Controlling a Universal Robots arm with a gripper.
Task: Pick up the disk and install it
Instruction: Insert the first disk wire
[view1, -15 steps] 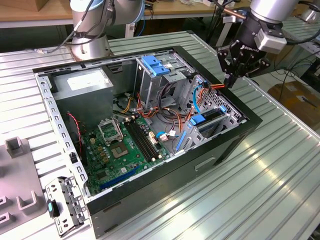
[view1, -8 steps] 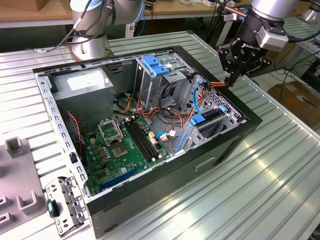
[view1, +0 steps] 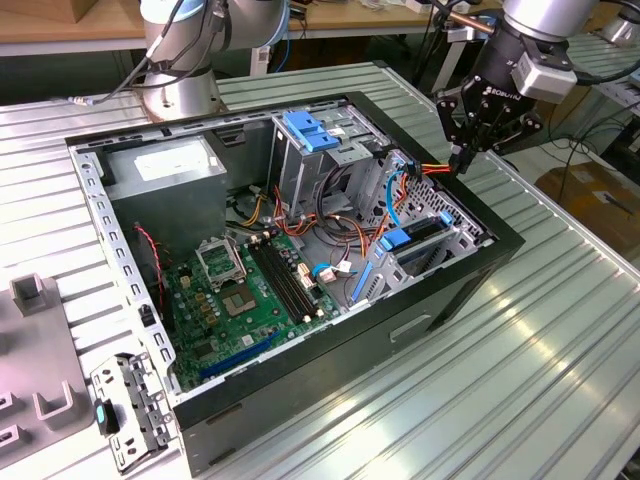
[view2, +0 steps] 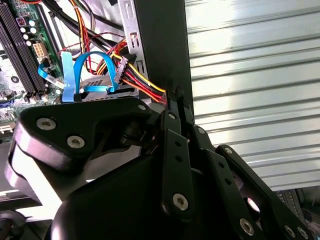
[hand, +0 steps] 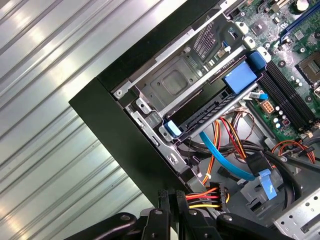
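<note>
Gripper is hanging over the case rim partway along one side, fingers pressed together into a narrow point. Tips are sitting right at the red/yellow/orange wires; in the second wrist view the gripper is touching the wires, but I can't tell if a strand is actually pinched. In the first wrist view the wires are running from the gripper to a black connector just beside the tips. It isn't carrying the disk: the disk is sitting edge-on in the cage near and below the fingertips, inside the case, with its blue carrier edge showing. A blue data cable is looping between disk and tips. The board is lying further from the hand, past the cage. The case is standing on the ribbed table.
</note>
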